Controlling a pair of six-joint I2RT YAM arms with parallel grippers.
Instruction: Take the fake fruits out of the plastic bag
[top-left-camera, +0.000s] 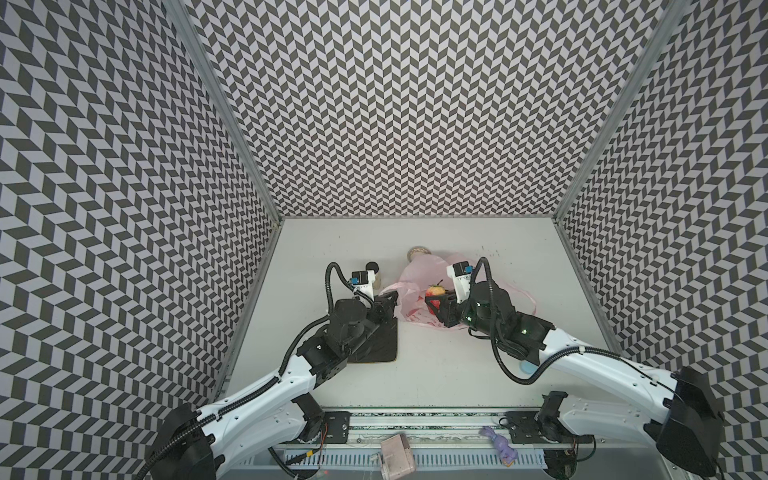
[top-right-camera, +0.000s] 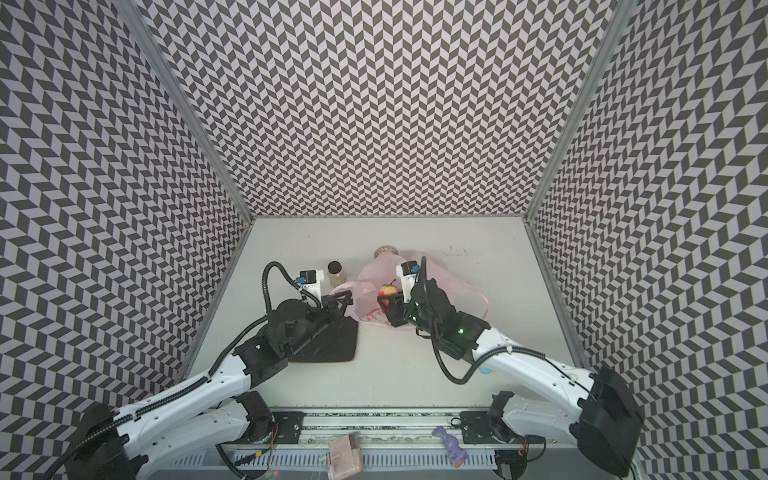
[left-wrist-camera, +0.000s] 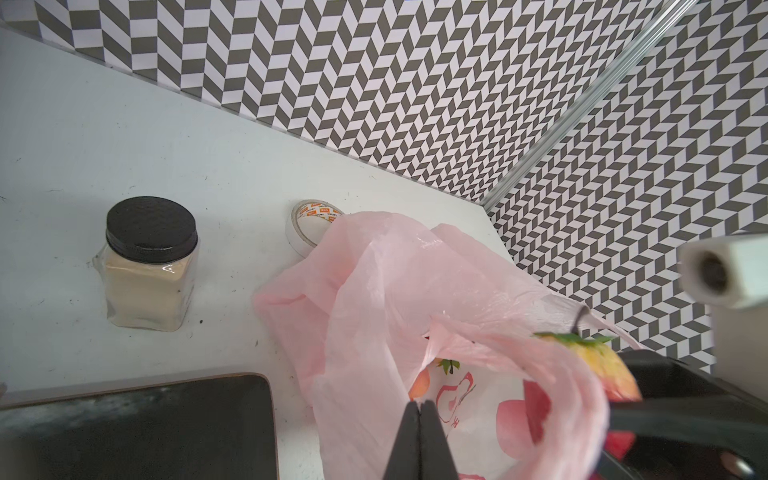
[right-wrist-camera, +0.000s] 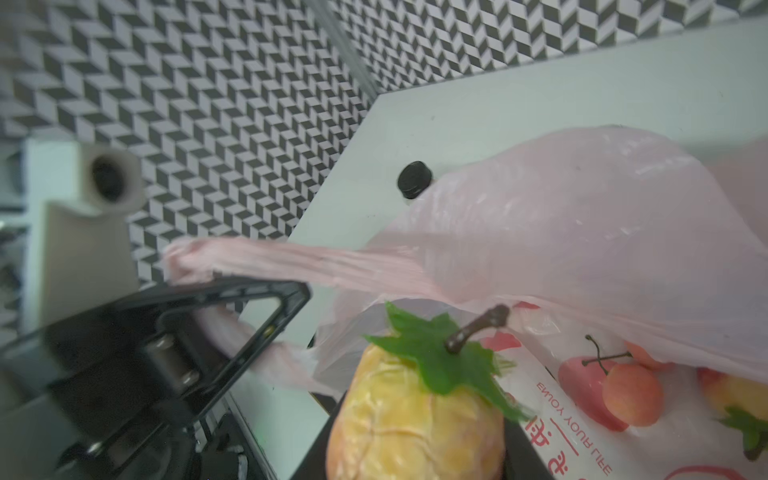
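L wrist view shows another fruit (left-wrist-camera: 422, 380) w/ green cap inside the plastic bag (left-wrist-camera: 374, 291); both top views hide it. R wrist view shows a bag handle (right-wrist-camera: 291, 262) pulled taut to left pincer (left-wrist-camera: 419, 409), whose jaws are fully together on nothing, inside the handle's loop, next to black tray (left-wrist-camera: 124, 428). Right pincer (top-left-camera: 435, 302): part open, clamped on yellow-orange fake fruit (right-wrist-camera: 415, 424) w/ green cap + brown stem, at bag mouth. Bag lies on counter (top-left-camera: 457, 374) under & behind right pincer.
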